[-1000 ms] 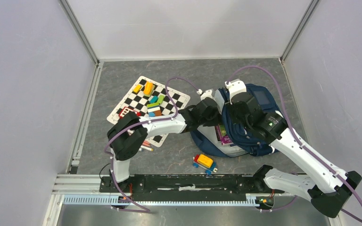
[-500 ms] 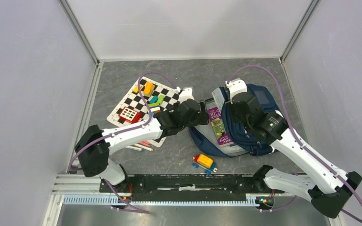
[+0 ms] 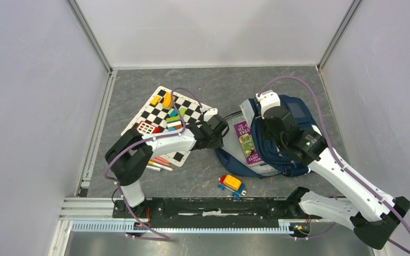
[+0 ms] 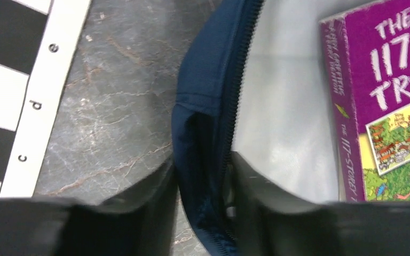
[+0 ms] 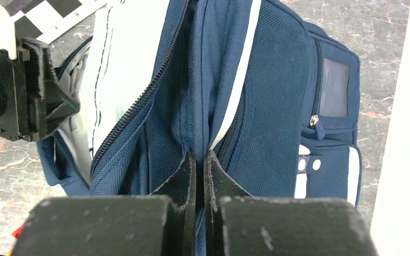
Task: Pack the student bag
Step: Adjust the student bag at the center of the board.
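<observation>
The student bag (image 3: 288,154), navy blue, lies open at right of centre. Its pale lining shows, and a purple book (image 3: 247,143) lies inside. My left gripper (image 3: 223,132) is at the bag's left edge. In the left wrist view its fingers (image 4: 139,208) are on both sides of the navy zip rim (image 4: 203,80), and the gripper (image 4: 202,162) is closing on it, with the book (image 4: 389,106) just beyond. My right gripper (image 3: 269,130) is shut on a fold of the bag's upper fabric (image 5: 277,96); the jaws (image 5: 199,157) nearly meet around it.
A checkered board (image 3: 192,114) with several coloured blocks (image 3: 174,118) lies left of the bag. Pencils (image 3: 157,164) rest by the board's near edge. A small toy vehicle (image 3: 232,184) sits in front of the bag. The enclosure walls stand on both sides.
My left gripper drew back from inside the bag, leaving the purple book there. It opened wide and is now closing on the bag's left rim. The right gripper kept its hold.
</observation>
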You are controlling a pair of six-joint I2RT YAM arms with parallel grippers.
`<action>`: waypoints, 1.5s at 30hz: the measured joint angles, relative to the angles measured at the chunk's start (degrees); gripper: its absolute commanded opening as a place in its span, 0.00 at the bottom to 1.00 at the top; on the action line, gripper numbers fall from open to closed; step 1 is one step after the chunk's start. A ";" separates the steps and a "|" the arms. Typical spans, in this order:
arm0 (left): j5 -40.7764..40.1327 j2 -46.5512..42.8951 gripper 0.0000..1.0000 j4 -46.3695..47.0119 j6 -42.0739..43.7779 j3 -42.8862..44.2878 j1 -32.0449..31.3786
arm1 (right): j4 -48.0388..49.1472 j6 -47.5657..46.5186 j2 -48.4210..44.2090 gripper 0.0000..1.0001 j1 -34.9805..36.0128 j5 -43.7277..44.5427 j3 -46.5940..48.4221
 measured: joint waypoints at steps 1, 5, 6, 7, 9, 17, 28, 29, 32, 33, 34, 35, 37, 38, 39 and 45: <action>0.63 0.26 0.14 0.09 0.15 0.20 0.00 | 0.09 -0.35 0.04 0.00 0.00 0.15 0.00; 0.98 0.39 0.02 -1.20 1.46 3.21 0.00 | -0.13 -2.62 1.70 0.00 0.02 2.10 1.73; 0.79 0.33 0.02 -2.12 2.25 4.50 0.02 | -0.11 -3.19 2.60 0.00 -0.02 2.82 2.69; 0.61 0.07 0.02 -2.84 3.02 5.62 0.15 | -0.04 -3.72 3.65 0.00 -0.04 3.63 3.78; 0.39 -0.98 0.02 -4.02 4.31 7.39 0.55 | 0.20 -4.70 5.55 0.00 -0.04 4.66 5.46; 5.01 -9.77 0.02 -6.97 9.46 10.47 6.91 | 8.22 -6.38 12.37 0.00 0.02 3.65 7.69; 16.52 -7.52 0.02 -11.72 17.35 13.05 18.62 | 17.68 -7.50 25.29 0.88 0.02 -7.17 13.90; 17.57 -6.84 0.02 -12.59 18.21 13.77 19.34 | 17.84 -7.48 25.27 0.95 0.02 -7.67 14.60; 19.76 -5.11 0.02 -15.19 20.31 15.26 21.31 | 17.99 -7.15 22.88 0.98 0.09 -8.20 14.84; 20.59 -4.68 0.02 -15.43 20.87 15.41 22.03 | 17.99 -7.06 21.46 0.98 0.09 -8.17 14.58; 21.09 -4.57 0.02 -15.63 21.18 15.41 22.67 | 18.12 -6.67 19.58 0.98 0.07 -8.17 13.86; 22.10 -4.37 0.02 -15.82 21.46 15.41 23.58 | 18.08 -6.21 16.81 0.96 0.07 -8.20 12.50; 23.67 -4.33 0.02 -15.87 21.84 15.41 25.38 | 17.94 -4.92 11.72 0.93 0.07 -8.20 9.35; 24.20 -4.33 0.02 -15.85 21.99 15.39 26.21 | 18.01 -4.24 9.53 0.92 0.09 -8.26 7.61; 24.63 -4.33 0.02 -15.76 22.14 15.37 26.82 | 18.12 -3.43 7.41 0.90 0.09 -8.55 5.53; 25.35 -4.15 0.03 -15.30 23.28 13.79 29.03 | 17.84 1.18 0.00 0.90 0.07 -14.64 -12.72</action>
